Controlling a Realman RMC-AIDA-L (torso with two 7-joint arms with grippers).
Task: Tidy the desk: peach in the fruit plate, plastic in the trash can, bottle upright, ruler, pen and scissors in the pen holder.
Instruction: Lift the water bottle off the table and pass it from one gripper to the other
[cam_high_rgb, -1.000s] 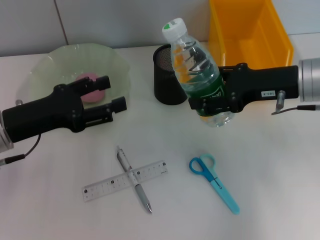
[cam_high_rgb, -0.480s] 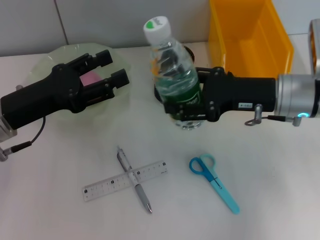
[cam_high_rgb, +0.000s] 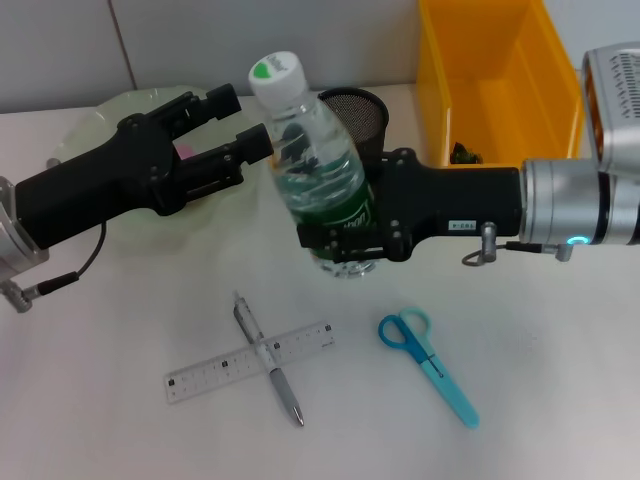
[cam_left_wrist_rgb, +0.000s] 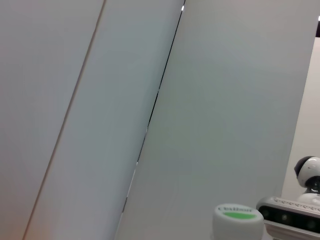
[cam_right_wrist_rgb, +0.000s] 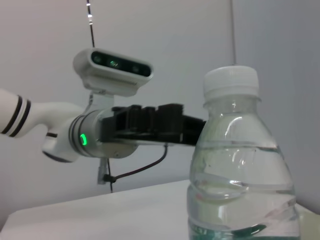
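Carried leftward from the trash can (cam_high_rgb: 500, 70), bottle (cam_high_rgb: 320, 185) now near upright, clamped in right gripper (cam_high_rgb: 345, 235); left gripper (cam_high_rgb: 232, 125) spread, closing in.

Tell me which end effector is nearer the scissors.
The right. The right end effector, shut on the bottle, sits just above and left of the scissors in the head view. The left end effector hovers open by the fruit plate, farther away.
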